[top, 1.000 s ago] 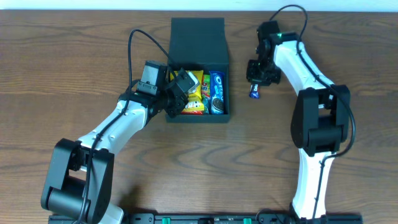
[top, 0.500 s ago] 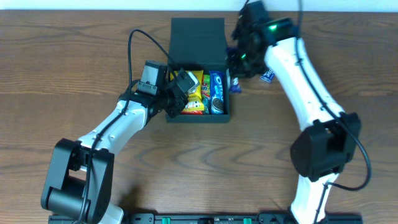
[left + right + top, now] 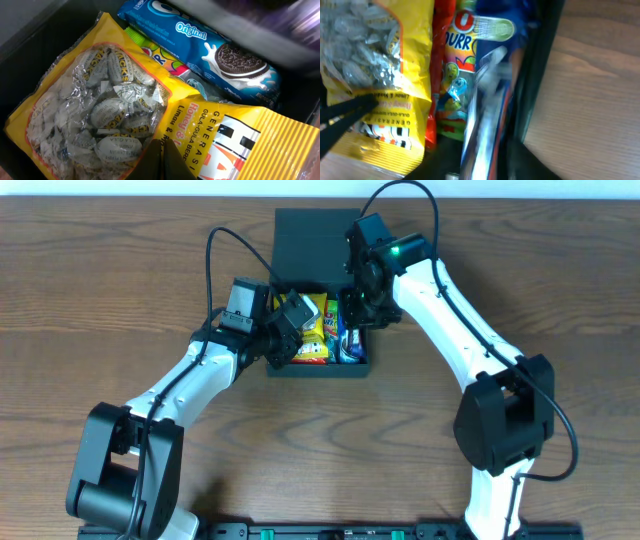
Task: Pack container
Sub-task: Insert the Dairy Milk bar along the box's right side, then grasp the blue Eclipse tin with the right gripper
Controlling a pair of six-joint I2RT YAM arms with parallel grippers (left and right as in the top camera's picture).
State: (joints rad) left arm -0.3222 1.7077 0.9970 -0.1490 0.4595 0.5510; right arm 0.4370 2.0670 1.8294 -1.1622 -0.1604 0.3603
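Note:
The dark green-black container (image 3: 355,367) sits at table centre with its lid (image 3: 318,240) folded back. Inside lie a yellow candy bag (image 3: 100,115), a colourful packet (image 3: 457,65) and a blue Oreo pack (image 3: 210,47). My left gripper (image 3: 291,321) is inside the box, its shut fingers (image 3: 167,160) resting on the yellow bag. My right gripper (image 3: 355,305) is over the box's right side, shut on a shiny blue snack packet (image 3: 485,115) that hangs blurred beside the box wall (image 3: 540,75).
Brown wooden table (image 3: 560,270) surrounds the box. The box's right wall stands close to my right gripper. My left gripper's dark fingers (image 3: 340,117) show at the left of the right wrist view, over the yellow bag.
My right arm has swung left from the table beside the box, carrying the blue packet to above the box's right side. The left arm has not moved.

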